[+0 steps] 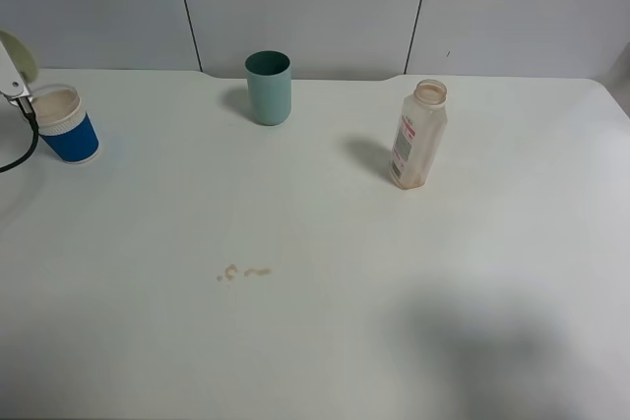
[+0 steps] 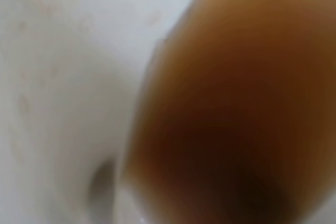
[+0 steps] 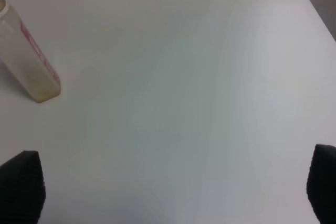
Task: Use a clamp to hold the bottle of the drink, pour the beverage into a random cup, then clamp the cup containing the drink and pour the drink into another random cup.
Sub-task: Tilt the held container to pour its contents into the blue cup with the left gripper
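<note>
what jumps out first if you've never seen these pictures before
The nearly empty bottle stands open on the right of the white table, with a teal cup at the back. At the far left sits a blue cup, and small brown drips stain the middle of the table.

A darker teal tumbler (image 1: 268,88) stands upright at the upper middle of the white table (image 1: 325,341). Small brown drips (image 1: 243,271) lie left of centre, well apart from it.
</note>
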Motion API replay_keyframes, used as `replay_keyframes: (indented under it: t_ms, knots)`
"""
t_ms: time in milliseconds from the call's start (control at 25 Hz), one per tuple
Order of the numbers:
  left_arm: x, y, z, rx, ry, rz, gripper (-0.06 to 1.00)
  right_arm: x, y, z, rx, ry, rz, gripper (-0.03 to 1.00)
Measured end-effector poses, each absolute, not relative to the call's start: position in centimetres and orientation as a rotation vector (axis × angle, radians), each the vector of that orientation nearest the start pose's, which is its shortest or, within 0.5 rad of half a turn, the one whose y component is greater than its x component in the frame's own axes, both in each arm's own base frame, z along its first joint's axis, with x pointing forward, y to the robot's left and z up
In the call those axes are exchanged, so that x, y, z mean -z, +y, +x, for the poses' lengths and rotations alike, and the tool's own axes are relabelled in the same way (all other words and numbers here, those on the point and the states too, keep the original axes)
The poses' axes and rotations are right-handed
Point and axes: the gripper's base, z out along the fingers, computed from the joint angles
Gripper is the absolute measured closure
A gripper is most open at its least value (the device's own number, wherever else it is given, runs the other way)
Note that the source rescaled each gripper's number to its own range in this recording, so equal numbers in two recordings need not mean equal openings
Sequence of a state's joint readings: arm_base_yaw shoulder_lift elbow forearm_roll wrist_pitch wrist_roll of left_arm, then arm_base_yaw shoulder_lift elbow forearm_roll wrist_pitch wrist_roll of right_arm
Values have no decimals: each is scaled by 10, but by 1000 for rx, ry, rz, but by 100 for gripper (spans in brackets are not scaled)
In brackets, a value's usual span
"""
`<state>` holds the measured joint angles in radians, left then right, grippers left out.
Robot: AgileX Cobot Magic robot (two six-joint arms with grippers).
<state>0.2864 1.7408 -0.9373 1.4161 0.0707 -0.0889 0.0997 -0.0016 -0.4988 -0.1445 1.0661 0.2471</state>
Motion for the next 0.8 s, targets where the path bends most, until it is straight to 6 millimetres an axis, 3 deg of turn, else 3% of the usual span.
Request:
replay_keyframes:
  t_ms: [800]
  knots:
    - [-187, 108, 341, -898, 2130, 1276, 93, -277, -12, -5, -44, 2035, 158, -3]
